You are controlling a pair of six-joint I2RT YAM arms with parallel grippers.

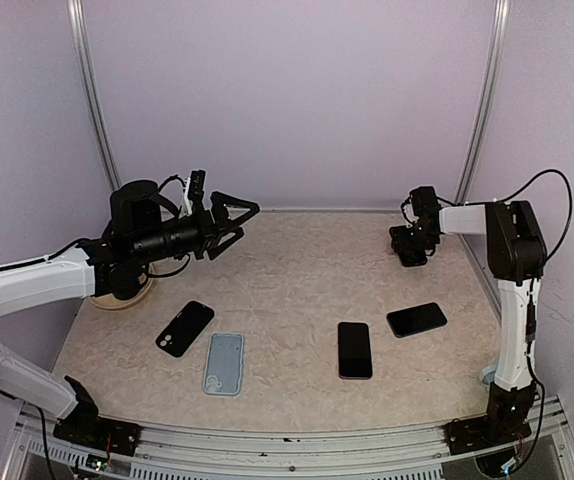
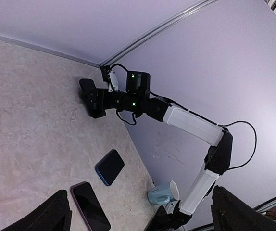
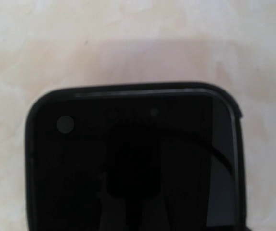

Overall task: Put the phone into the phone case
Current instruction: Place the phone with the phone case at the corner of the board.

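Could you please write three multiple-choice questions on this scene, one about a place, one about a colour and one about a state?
1. In the top view, where does the phone case lie?
A. Left of the black phone, towards the near edge of the table
B. Against the back wall
C. On top of the black phone

2. What colour is that phone case?
A. Red
B. Light blue
C. Yellow

3. How does the left gripper stand?
A. Shut on a phone
B. Shut on nothing
C. Open and empty, raised above the table

Answers:
1. A, since it lies flat to the left of the black phone, close to the arms' side.
2. B, since its surface shows pale blue against the beige top.
3. C, since its fingers spread wide in mid-air with nothing between them.
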